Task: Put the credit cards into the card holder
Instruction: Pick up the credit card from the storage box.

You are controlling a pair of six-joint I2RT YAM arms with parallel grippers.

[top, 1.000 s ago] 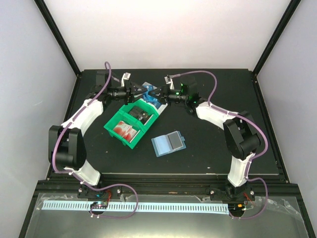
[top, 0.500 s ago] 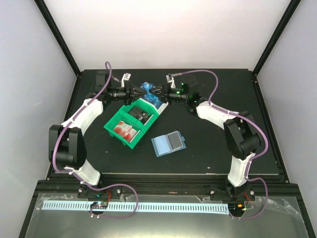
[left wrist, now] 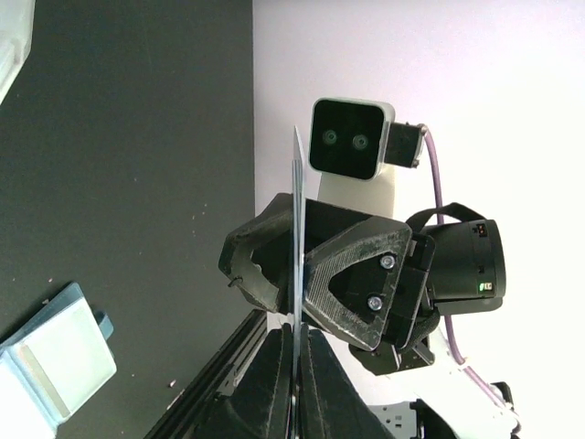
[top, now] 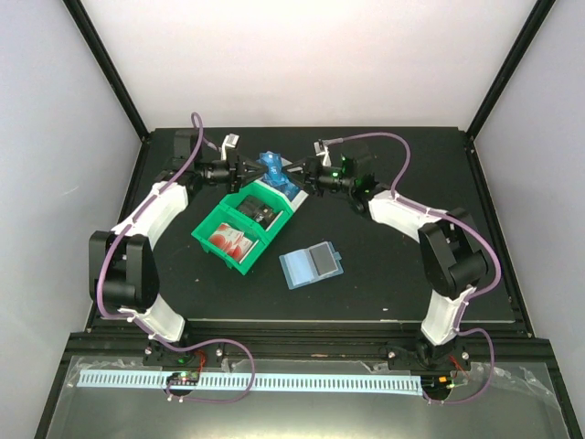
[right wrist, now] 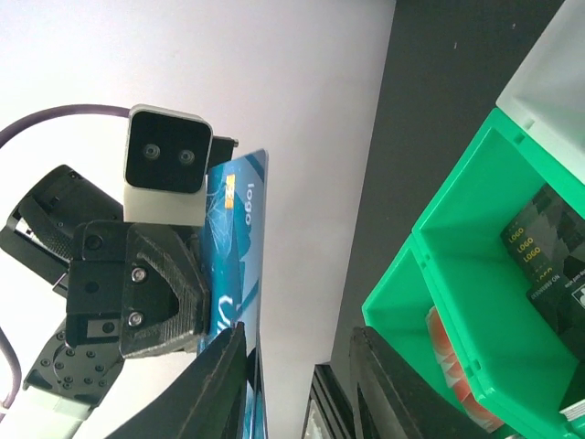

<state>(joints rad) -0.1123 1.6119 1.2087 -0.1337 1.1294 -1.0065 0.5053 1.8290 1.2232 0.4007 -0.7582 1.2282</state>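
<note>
the left gripper [top: 245, 170] is clamped on a blue credit card [top: 271, 165], holding it in the air over the far end of the black table [top: 393, 283]. in the left wrist view the card runs edge-on, a thin line rising straight from between the pressed-together fingers. the right gripper [top: 296, 174] faces it nose to nose from the other side. its jaws stand apart, with the card's free end between them (in the right wrist view the card sits close beside one finger [right wrist: 219, 384], and i cannot tell whether it touches). below the two grippers lies a green bin [top: 265, 245] with two compartments: red-and-white cards [top: 228, 240] in the near one, black cards [top: 263, 216] in the far one. a white bin [right wrist: 548, 82] sits just beyond the green one. the card holder [top: 311, 264] lies opened flat on the table, to the right of the green bin and apart from it, well away from the held card.
</note>
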